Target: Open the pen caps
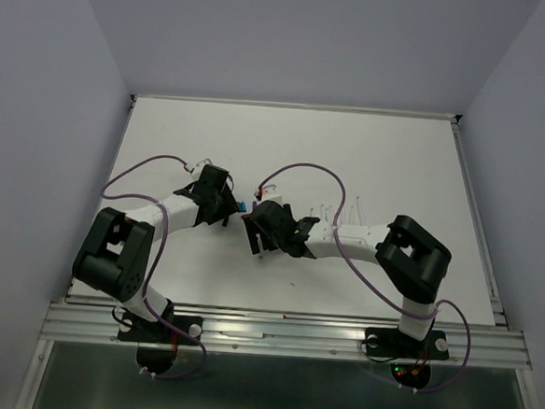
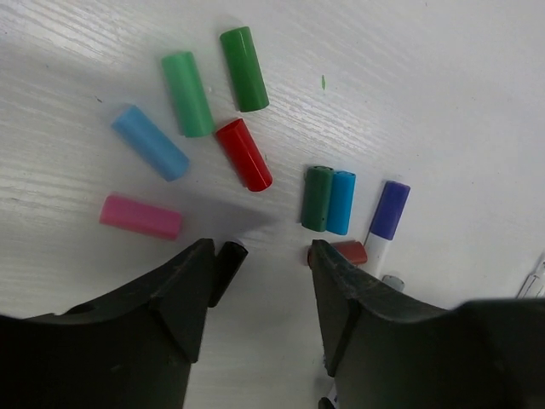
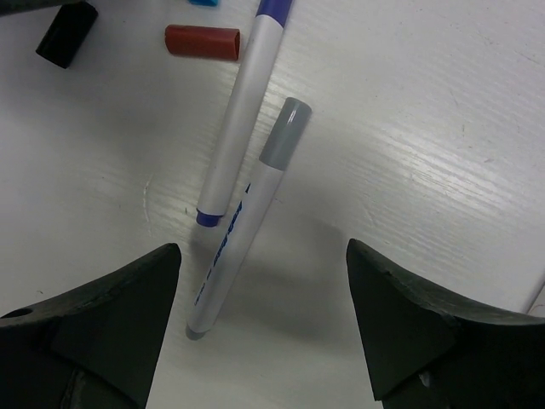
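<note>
Left wrist view first: the left end effector (image 2: 260,285) hangs with its black jaws parted, the white worktop (image 2: 443,102) showing between them. Loose caps fan out ahead of it. A dark green plastic cap (image 2: 243,68) lies at twelve o'clock, with a light green plastic cap (image 2: 188,94) just beside it at eleven. There's a sky-blue plastic cap (image 2: 150,142) at ten, a bright red plastic cap (image 2: 244,154) in the middle and a pink plastic cap (image 2: 140,216) at nine. At three o'clock of the red one, a deep green cap (image 2: 318,198) and a blue cap (image 2: 341,202) lie side by side, touching. A black plastic cap (image 2: 228,271) pokes out by the left finger's tip, and a brick-red cap (image 2: 347,252) sits by the right finger's tip.

Over to the right wrist: the right end effector (image 3: 264,315) stands wide open, gripping nothing. Ahead of it lie two pens, both capped. The purple-capped white pen (image 3: 243,111) runs toward twelve. The grey-capped white pen (image 3: 230,247) lies close beside it and tilts toward one o'clock. Blue print runs along the grey-capped pen's barrel, too blurred to read.

From above, both end effectors meet near the worktop's middle. White surface stretches on toward twelve o'clock, and the far edge is well apart from the cluster.
</note>
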